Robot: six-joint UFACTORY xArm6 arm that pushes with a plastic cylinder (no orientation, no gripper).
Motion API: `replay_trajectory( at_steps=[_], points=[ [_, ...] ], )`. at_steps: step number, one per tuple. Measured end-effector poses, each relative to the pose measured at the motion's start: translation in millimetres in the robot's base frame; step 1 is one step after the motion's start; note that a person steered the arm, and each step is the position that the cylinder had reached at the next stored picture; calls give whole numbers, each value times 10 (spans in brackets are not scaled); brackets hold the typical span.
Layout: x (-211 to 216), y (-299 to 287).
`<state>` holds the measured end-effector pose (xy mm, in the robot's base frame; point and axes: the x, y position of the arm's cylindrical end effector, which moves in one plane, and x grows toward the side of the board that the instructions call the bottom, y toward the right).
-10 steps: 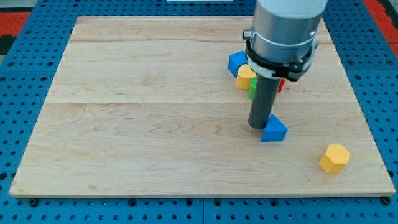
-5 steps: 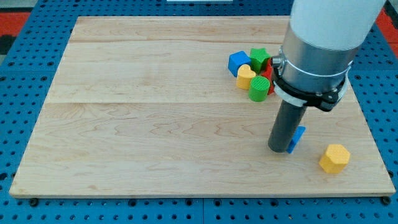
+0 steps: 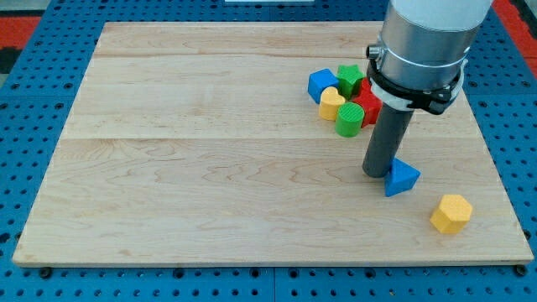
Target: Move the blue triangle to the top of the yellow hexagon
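Note:
The blue triangle (image 3: pixel 402 178) lies on the wooden board (image 3: pixel 210 168) at the view's lower right. The yellow hexagon (image 3: pixel 451 213) sits below and to the right of it, a short gap apart. My tip (image 3: pixel 375 173) stands on the board right against the triangle's left side. The rod rises from there to the grey arm body at the view's top right.
A cluster of blocks sits above my tip: a blue block (image 3: pixel 320 85), a yellow block (image 3: pixel 331 103), a green cylinder (image 3: pixel 350 120), a green block (image 3: pixel 351 78) and a red block (image 3: pixel 369 106) partly hidden by the arm. The board's right edge runs near the hexagon.
The blue triangle has been pushed right, from mid-board toward the yellow hexagon. My tip moved right across the board with it, then drew back slightly, uncovering the triangle.

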<state>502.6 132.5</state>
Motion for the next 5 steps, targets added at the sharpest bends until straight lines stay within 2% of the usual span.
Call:
replay_trajectory(
  at_steps=[2,5],
  points=[
    [153,23],
    [50,346]
  ],
)
